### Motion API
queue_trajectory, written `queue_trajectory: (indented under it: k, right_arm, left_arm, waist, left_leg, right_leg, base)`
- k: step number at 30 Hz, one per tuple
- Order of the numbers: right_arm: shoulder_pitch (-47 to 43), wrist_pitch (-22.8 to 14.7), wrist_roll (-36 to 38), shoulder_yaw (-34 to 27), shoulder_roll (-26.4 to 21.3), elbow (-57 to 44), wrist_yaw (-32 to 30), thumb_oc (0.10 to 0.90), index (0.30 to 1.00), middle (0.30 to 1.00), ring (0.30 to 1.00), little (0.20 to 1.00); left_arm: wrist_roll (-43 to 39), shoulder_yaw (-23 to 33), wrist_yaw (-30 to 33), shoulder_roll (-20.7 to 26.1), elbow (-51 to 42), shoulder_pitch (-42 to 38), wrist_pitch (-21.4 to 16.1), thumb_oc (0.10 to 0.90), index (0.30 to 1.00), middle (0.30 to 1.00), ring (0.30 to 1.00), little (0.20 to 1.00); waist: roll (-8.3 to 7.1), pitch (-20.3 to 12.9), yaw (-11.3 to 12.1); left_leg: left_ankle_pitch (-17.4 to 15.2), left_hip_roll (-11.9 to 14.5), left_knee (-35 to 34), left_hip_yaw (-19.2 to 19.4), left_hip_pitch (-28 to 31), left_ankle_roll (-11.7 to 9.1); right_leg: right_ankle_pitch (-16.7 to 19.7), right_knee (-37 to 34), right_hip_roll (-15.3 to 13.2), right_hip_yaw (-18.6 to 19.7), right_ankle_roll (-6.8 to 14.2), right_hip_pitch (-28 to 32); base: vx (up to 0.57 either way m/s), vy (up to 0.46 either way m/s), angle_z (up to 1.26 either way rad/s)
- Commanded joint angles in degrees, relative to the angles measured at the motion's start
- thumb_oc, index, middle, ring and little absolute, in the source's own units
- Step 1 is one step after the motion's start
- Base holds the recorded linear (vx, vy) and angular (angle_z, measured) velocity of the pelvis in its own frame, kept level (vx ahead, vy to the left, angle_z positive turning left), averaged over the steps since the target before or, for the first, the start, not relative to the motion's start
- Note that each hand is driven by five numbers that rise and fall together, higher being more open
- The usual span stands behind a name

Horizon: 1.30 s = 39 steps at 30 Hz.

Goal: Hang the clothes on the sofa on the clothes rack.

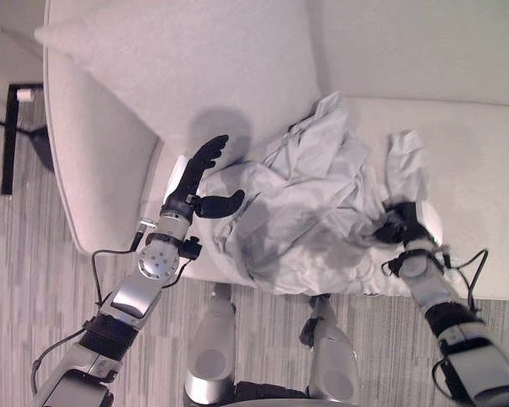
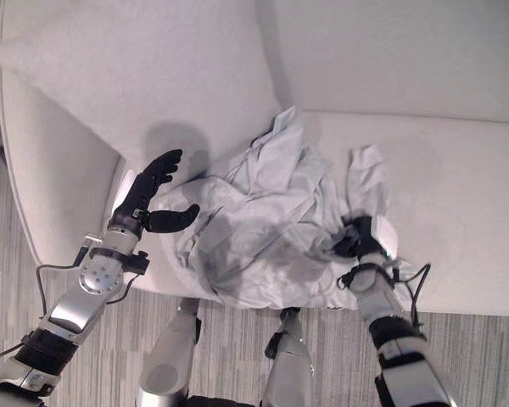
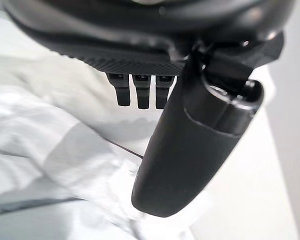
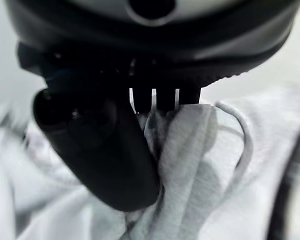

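1. Pale grey cloth, the crumpled garment (image 1: 310, 208), lies heaped on the seat of the white sofa (image 1: 458, 144) in the left eye view, near its left end and reaching the near edge. A white cushion (image 1: 187, 59) leans in the far left corner. The left hand (image 1: 195, 182) hovers at the garment's left edge, fingers straight and spread, thumb pointing toward the cloth. The right hand (image 1: 400, 227) sits at the garment's right side with fingers curled into a fold.
2. The right eye view gives the same layout; grey striped carpet (image 2: 483, 356) lies in front of the sofa.
3. In the left wrist view the left hand's fingers (image 3: 142, 92) hang straight above the cloth, holding nothing.
4. In the right wrist view a bunched fold is pinched between thumb and fingers (image 4: 152, 100).
5. No writing or label can be read on anything.
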Motion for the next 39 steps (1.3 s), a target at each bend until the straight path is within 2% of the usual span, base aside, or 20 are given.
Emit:
queue_trajectory:
  k: [1, 3, 8, 15, 19, 24, 31, 39]
  right_arm:
    - [2.0, -2.8, 2.7, -4.7, -3.8, -6.7, -4.0, 0.400, 0.300, 0.300, 0.300, 0.300]
    - [2.2, -3.3, 3.4, -5.6, -3.9, -8.3, -4.4, 0.400, 0.300, 0.300, 0.300, 0.300]
    - [4.9, -4.4, 3.3, -7.6, -4.2, -15.4, -3.8, 0.400, 0.300, 0.300, 0.300, 0.300]
    - [5.7, -5.7, 5.7, -6.7, -3.3, -16.3, -3.0, 0.400, 0.300, 0.300, 0.300, 0.300]
    - [7.1, -7.1, 7.9, -7.2, -4.3, -16.4, -3.0, 0.400, 0.300, 0.300, 0.300, 0.300]
    - [8.5, -8.3, 9.3, -7.4, -5.1, -16.2, -3.0, 0.400, 0.300, 0.300, 0.300, 0.300]
    - [10.6, -9.5, 9.2, -8.4, -5.7, -17.1, -3.0, 0.400, 0.300, 0.300, 0.300, 0.300]
    - [10.6, -9.8, 9.4, -8.2, -4.9, -17.3, -3.0, 0.400, 0.300, 0.300, 0.300, 0.300]
  left_arm:
    - [3.4, 0.6, 0.5, -1.2, -2.2, -4.1, -3.4, 0.800, 0.900, 0.900, 0.900, 0.900]
    - [3.3, 0.1, 0.5, -1.3, -1.2, -4.5, -3.3, 0.800, 0.900, 0.900, 0.900, 0.900]
    - [4.3, -5.2, -1.1, -2.6, 4.7, -10.1, -1.5, 0.800, 0.900, 0.900, 0.900, 0.900]
    - [7.9, -11.7, 0.4, -6.4, 15.7, -19.4, -0.1, 0.800, 0.900, 0.900, 0.900, 0.900]
    - [10.5, -14.5, 3.4, -7.4, 21.6, -26.4, 0.3, 0.800, 0.900, 0.900, 0.900, 0.900]
    - [13.4, -17.0, 4.9, -7.4, 25.8, -30.9, 0.4, 0.800, 0.900, 0.900, 0.900, 0.900]
    - [12.7, -13.6, 8.6, -5.9, 24.0, -30.6, -0.6, 0.800, 0.900, 0.900, 0.900, 0.900]
    - [11.1, -8.2, 10.7, -3.9, 21.8, -25.5, -1.1, 0.800, 0.900, 0.900, 0.900, 0.900]
  waist:
    - [-1.65, -0.5, -2.0]
    - [-1.77, -0.7, -2.3]
    - [-2.63, -1.2, -5.4]
    - [-3.84, -0.4, -8.0]
    - [-5.60, -0.4, -9.8]
    - [-7.30, -0.4, -11.1]
    - [-8.43, -0.4, -11.2]
    - [-8.44, -0.4, -10.5]
  left_leg:
    - [-5.8, -0.4, -2.9, -1.7, 2.6, 2.9]
    - [-5.8, -0.1, -2.9, -1.6, 2.9, 2.8]
    - [-5.6, 1.6, -2.9, -0.8, 4.0, 2.4]
    - [-5.0, 3.1, -2.9, 0.1, 3.2, 2.3]
    - [-4.3, 3.6, -2.9, 0.0, 0.6, 1.9]
    - [-4.0, 4.4, -2.9, 0.1, -0.6, 1.5]
    - [-4.1, 4.8, -2.9, 0.3, -0.6, 1.1]
    - [-4.0, 5.1, -2.9, 0.3, -1.3, 0.8]
  right_leg:
    - [-1.4, 1.0, -0.3, 3.4, -0.6, 0.5]
    - [-1.5, 1.0, 0.1, 3.7, -0.7, 0.7]
    - [-2.7, 2.3, 1.9, 5.1, -1.5, 0.5]
    - [-3.0, 3.8, 3.1, 7.0, -1.9, -2.7]
    - [-2.7, 4.2, 3.4, 7.2, -1.9, -5.6]
    - [-2.3, 4.0, 3.9, 7.2, -1.8, -7.0]
    - [-1.8, 3.4, 4.4, 6.9, -1.7, -7.0]
    - [-1.7, 3.2, 4.4, 6.6, -1.9, -7.4]
  base:
    - [-0.02, -0.090, -0.22]
    - [-0.01, -0.076, -0.20]
    - [-0.02, -0.076, -0.15]
    - [-0.04, -0.040, -0.15]
    - [-0.05, -0.035, -0.14]
    - [-0.01, -0.020, -0.02]
    - [0.00, -0.003, -0.01]
    - [0.00, 0.000, 0.00]
